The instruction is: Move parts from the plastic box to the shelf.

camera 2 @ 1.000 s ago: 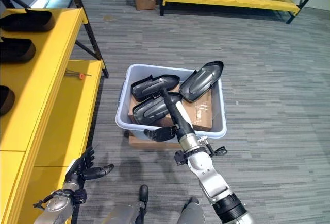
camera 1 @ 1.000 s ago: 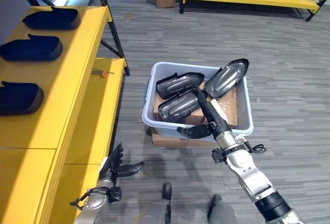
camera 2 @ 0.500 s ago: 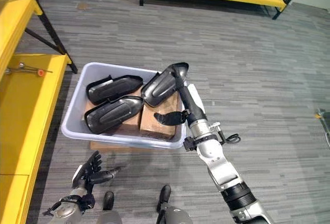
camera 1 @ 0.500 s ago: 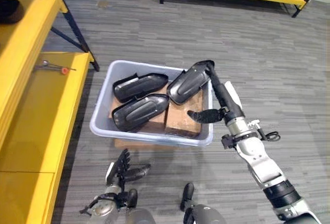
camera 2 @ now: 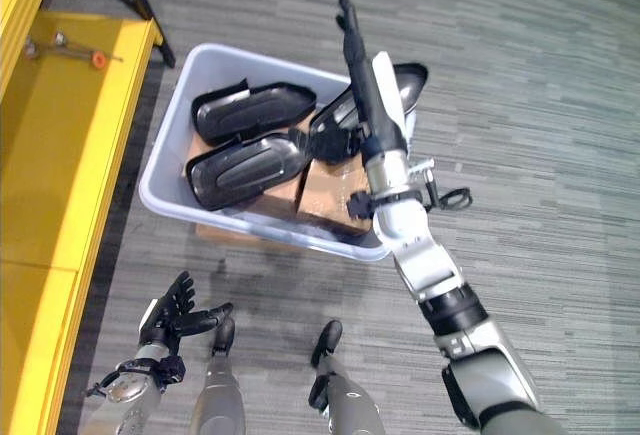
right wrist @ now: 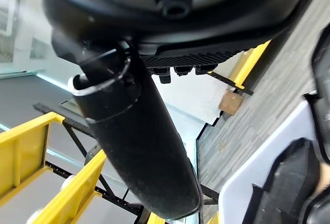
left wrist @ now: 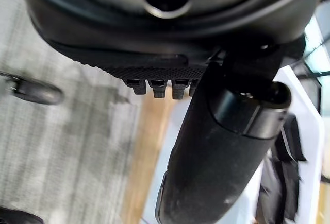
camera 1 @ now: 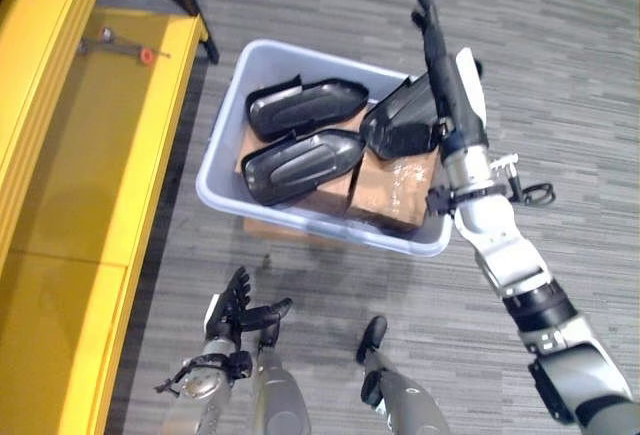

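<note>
A pale plastic box [camera 1: 302, 218] sits on a cardboard box holding three black shell-shaped parts: one at the far left [camera 1: 305, 107], one in front of it [camera 1: 300, 165], and one on the right [camera 1: 398, 125]. My right hand [camera 1: 442, 70] stretches over the right part with its fingers straight and reaching beyond the box's far rim; it is open, and I cannot tell whether it touches the part. Its thumb [right wrist: 135, 147] stands out straight in the right wrist view. Low beside the yellow shelf [camera 1: 90, 165], my left hand [camera 1: 233, 313] hangs open and holds nothing.
Cardboard boxes [camera 1: 400, 187] lie under the parts inside the plastic box. A small red-handled tool [camera 1: 125, 50] rests on the shelf's lower board. Grey carpet floor spreads to the right of the box. A shelf leg [camera 1: 190, 5] stands beyond the box's far left corner.
The camera has shifted, so the whole picture moved. My right hand has stretched farther along the right part, with its fingertips now past the box's far rim. The left hand stays low.
</note>
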Robot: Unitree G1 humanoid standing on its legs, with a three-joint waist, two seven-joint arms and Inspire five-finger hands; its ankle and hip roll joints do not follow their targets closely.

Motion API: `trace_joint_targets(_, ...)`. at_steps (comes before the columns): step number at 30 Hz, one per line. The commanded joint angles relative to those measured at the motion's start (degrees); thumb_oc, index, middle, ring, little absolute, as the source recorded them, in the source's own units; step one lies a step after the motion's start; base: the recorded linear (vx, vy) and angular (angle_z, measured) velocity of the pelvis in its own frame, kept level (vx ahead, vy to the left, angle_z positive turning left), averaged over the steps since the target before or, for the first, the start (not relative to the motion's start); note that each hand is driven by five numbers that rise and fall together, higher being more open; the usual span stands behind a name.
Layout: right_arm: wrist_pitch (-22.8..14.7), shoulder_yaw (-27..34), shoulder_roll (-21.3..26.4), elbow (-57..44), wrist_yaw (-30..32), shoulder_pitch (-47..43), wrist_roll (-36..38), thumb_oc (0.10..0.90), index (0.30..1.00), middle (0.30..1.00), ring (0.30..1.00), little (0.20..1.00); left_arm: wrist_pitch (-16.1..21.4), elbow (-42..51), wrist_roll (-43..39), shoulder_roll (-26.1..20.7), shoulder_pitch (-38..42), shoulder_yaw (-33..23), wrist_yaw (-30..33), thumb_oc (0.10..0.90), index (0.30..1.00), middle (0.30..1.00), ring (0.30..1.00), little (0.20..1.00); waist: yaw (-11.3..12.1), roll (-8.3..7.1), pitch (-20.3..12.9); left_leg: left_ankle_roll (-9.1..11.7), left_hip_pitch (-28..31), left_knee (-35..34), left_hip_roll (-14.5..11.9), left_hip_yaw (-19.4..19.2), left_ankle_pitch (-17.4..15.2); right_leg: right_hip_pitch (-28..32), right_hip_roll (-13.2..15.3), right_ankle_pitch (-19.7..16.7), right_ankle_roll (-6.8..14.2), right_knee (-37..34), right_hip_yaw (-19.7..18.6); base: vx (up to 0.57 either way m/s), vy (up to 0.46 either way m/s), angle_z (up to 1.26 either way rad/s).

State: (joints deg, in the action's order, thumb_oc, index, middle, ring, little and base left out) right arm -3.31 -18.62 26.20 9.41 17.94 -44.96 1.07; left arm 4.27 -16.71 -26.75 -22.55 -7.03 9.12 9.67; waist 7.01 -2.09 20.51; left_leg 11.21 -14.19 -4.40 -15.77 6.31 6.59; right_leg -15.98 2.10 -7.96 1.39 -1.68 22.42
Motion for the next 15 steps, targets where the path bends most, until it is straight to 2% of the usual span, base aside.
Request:
trace_joint_targets(1,-3.82,-0.72,2.46,1.31,4.49,-10.02,1.07,0.900,1.000,1.000,1.000,1.000,5.54,6.84,-1.58,-5.57,1.14,0.70,0.22,0.900,1.000,1.000,1.000,1.000,1.34,-2.79,-0.73,-3.80,4.19,-0.46,0.46,0.43,-2.82,0.11,8.28,4.88,7.68,6.14,-1.77,-0.03,-0.009,0.23)
trace_joint_targets(5,-3.39,-2.11,4.26,8.27,4.64,-15.14,3.92,0.900,1.000,1.000,1.000,1.000,5.97,6.44,-2.22,-6.31,2.01,1.45,-0.07,0.900,1.000,1.000,1.000,1.000,2.31,-2.45,0.24,-3.44,2.50,-0.60,0.65,1.56,-2.20,-0.85,8.80,5.02,7.61,6.66,-0.82,-0.01,-0.002,0.21)
trace_joint_targets(8,-3.18,-3.55,7.71,17.75,4.27,-20.92,9.20,0.900,1.000,1.000,1.000,1.000,6.47,6.51,-3.54,-6.86,2.93,2.26,-0.31,0.900,1.000,1.000,1.000,1.000,3.70,-1.46,1.60,-2.82,0.25,-0.60,0.83,2.78,-1.56,-2.49,9.47,5.78,7.48,8.27,0.54,0.00,-0.001,0.21)
trace_joint_targets(12,-3.61,-4.17,10.40,24.99,3.67,-24.59,14.11,0.900,1.000,1.000,1.000,1.000,6.68,5.69,-4.57,-6.87,3.94,3.21,-0.35,0.900,1.000,1.000,1.000,1.000,4.44,-0.46,2.56,-2.46,-1.65,-0.60,0.98,3.77,-0.80,-3.96,10.02,6.44,7.36,9.69,1.33,0.01,-0.012,0.28)
trace_joint_targets(15,-3.99,-3.98,10.63,28.53,3.75,-25.74,16.31,0.900,1.000,1.000,1.000,1.000,6.81,5.37,-4.99,-6.76,4.30,3.79,-0.39,0.900,1.000,1.000,1.000,1.000,4.69,0.03,2.87,-2.38,-2.34,-0.60,1.08,4.06,-0.57,-4.56,10.19,6.70,7.32,10.26,1.69,0.02,-0.022,0.09)
